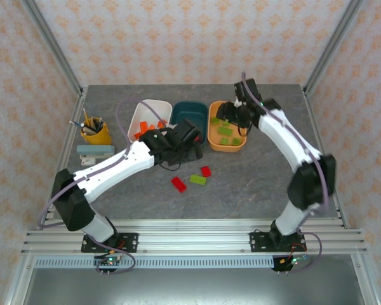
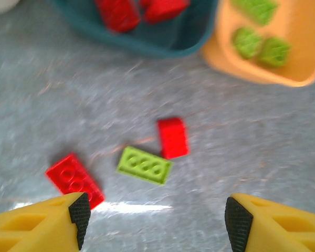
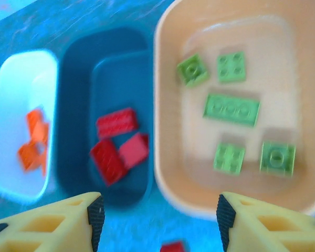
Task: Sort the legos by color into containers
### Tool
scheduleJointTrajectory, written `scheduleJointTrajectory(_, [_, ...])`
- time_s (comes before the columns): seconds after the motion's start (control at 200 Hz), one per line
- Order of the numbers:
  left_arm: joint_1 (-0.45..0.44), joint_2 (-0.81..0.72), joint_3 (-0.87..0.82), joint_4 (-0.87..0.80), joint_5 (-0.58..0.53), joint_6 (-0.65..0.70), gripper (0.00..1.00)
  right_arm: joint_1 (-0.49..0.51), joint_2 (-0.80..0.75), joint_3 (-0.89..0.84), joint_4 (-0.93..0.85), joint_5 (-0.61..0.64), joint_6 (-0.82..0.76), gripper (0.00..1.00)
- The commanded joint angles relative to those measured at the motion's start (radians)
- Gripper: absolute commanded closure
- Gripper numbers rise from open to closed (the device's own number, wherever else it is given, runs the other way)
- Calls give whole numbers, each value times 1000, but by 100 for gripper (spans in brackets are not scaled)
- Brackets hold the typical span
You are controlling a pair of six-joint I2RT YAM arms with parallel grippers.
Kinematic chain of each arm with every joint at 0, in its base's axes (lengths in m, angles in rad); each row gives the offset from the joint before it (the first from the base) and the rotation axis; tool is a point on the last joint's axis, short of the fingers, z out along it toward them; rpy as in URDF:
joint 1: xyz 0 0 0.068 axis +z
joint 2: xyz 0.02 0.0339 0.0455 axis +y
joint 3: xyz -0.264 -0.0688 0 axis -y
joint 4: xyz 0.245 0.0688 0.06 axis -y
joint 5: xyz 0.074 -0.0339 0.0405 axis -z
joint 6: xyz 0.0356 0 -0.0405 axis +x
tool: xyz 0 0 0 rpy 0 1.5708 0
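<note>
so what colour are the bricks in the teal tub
The bricks are red, clearest in the right wrist view.

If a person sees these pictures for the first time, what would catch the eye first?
The row of tubs at the far side of the table stands out: the white tub holds orange bricks, the teal tub red ones, the orange tub green ones. In front of them two red bricks and one green brick lie loose, with the open left gripper above them.

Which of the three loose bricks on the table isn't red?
The lime green brick, lying between the oblong red brick and the smaller red brick.
</note>
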Motion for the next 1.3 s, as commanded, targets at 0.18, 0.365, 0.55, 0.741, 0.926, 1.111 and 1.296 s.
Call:
scheduleJointTrajectory(0.18, [31,41,-162,-12,78,-330,22,267,-496,-588,298,-114,9,32])
scheduleJointTrajectory(0.365, [35,100,-202,61,126,-395,20,360,-651,-738,307,-61,60,28])
scheduleJointTrajectory(0.55, [34,161,-202,31,135,-431,21,361,-665,-732,252,-41,55,28])
scheduleJointTrajectory(0.741, [34,181,-233,69,122,-447,28,361,-657,-728,249,-35,56,29])
scheduleJointTrajectory(0.926, [36,221,-248,114,118,-434,42,361,-646,-728,243,-37,62,29])
scheduleJointTrajectory(1.111, [35,245,-246,131,96,-408,56,361,-630,-719,240,-37,68,29])
scheduleJointTrajectory(1.296, [36,239,-241,121,65,-381,67,361,-621,-714,244,-31,78,29])
